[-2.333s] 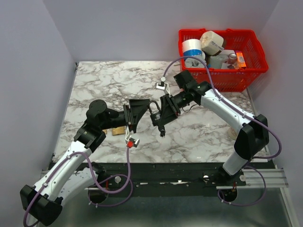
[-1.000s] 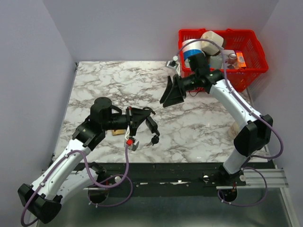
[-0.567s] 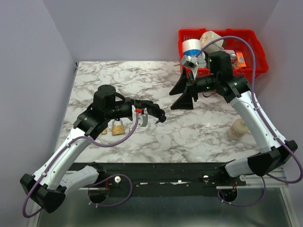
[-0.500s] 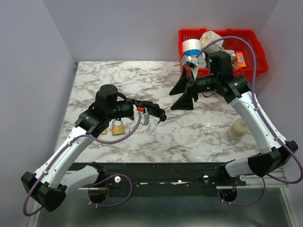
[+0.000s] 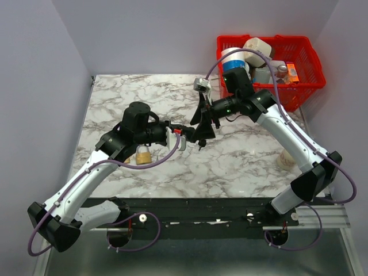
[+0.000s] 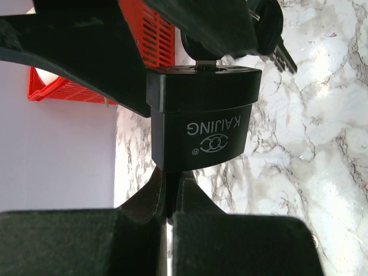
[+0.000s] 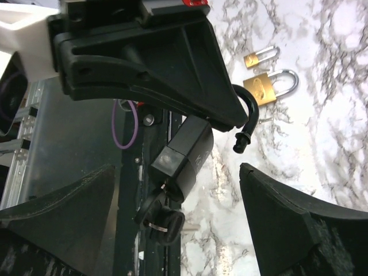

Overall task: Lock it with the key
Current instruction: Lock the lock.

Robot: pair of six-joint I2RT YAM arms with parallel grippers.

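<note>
My left gripper [image 5: 177, 135] is shut on the shackle of a black padlock [image 6: 201, 121], its fingers [image 6: 190, 198] pinching the bar below the body. The padlock [image 7: 184, 150] hangs above the table with its shackle [image 7: 250, 118] swung out, the free end clear of the body. The key [image 7: 162, 217], a bunch with black heads, sticks in the keyhole and dangles from the lock; its heads [image 6: 265, 26] show at the top of the left wrist view. My right gripper [image 5: 202, 124] is open, its fingers [image 7: 299, 224] wide on either side of the padlock and key, touching neither.
Two brass padlocks [image 7: 267, 86] lie on the marble table [image 5: 247, 161] under my left arm; one brass padlock [image 5: 144, 154] shows from above. A red basket [image 5: 299, 95] of odds and ends stands at the back right. A pale round object [image 5: 286, 156] sits near the right edge.
My right arm has swung back from near the basket to the padlock, its jaws narrowing slightly. My left arm has turned the padlock nearly in place.
</note>
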